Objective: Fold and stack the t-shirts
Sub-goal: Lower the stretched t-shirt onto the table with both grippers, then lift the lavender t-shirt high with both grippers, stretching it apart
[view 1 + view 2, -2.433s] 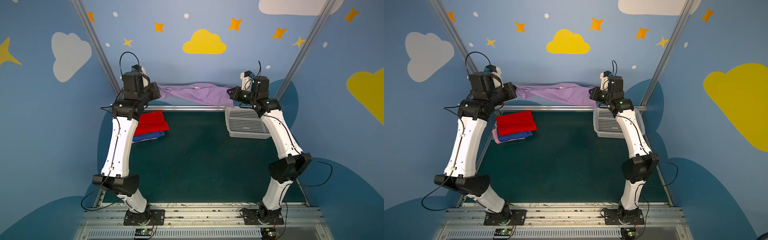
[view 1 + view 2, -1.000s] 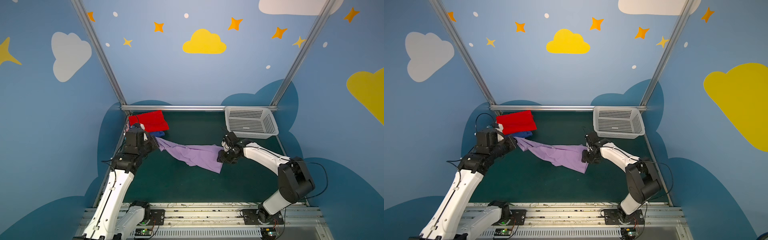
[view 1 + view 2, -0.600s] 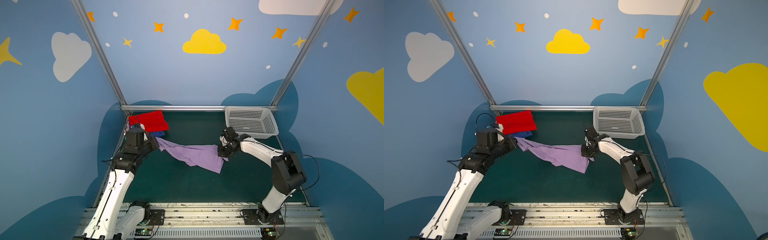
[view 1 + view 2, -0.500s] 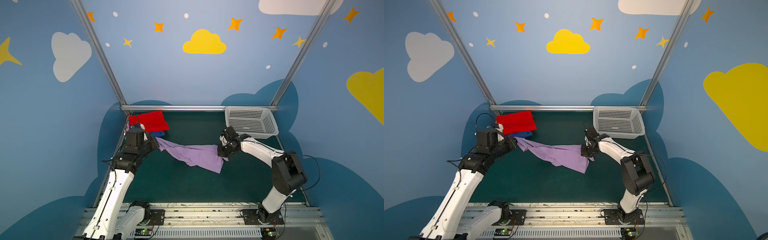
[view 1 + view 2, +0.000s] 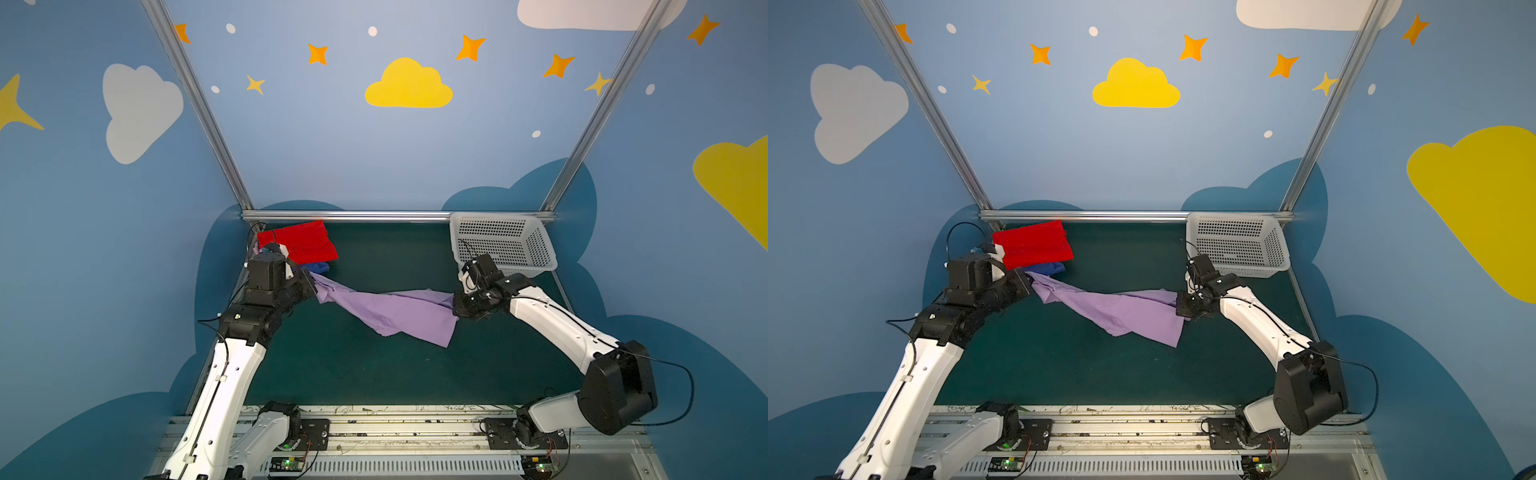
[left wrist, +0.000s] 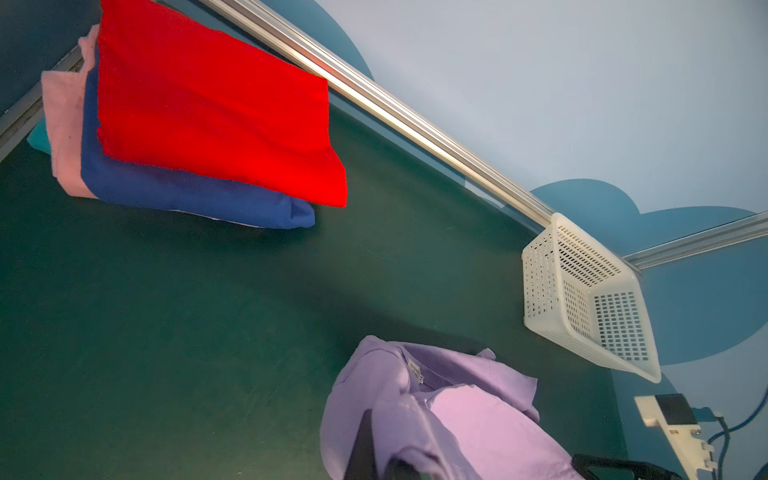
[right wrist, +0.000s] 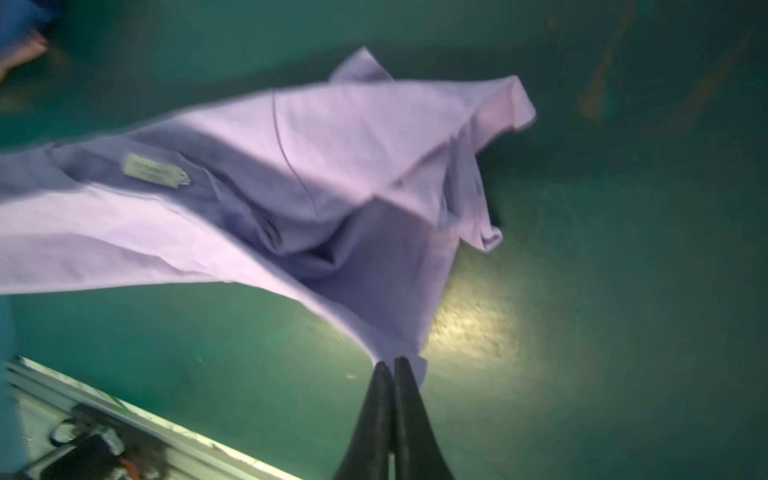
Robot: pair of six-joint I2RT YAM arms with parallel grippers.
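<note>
The lavender t-shirt (image 5: 386, 311) (image 5: 1125, 311) is stretched between both grippers low over the green table, its middle sagging onto the mat. My left gripper (image 5: 313, 282) (image 5: 1030, 278) is shut on its collar end, next to the stack; in the left wrist view cloth (image 6: 457, 415) drapes over the fingers (image 6: 365, 449). My right gripper (image 5: 455, 305) (image 5: 1177, 307) (image 7: 390, 363) is shut on the shirt's other edge (image 7: 332, 187). At the back left lies a folded stack: red t-shirt (image 5: 299, 245) (image 6: 216, 108) on top, blue (image 6: 187, 195) under it, then pink (image 6: 62, 124), teal lowest.
A white perforated basket (image 5: 498, 241) (image 5: 1237, 241) (image 6: 590, 291) stands at the back right corner, just behind my right arm. A metal rail (image 5: 353, 216) runs along the table's back edge. Bare green mat (image 5: 374, 374) lies in front of the shirt.
My right gripper shifted slightly toward the basket, closed on the lavender shirt's edge and pulled it taut. Before that, both arms brought the shirt down from high at the back. The left gripper stays put.
</note>
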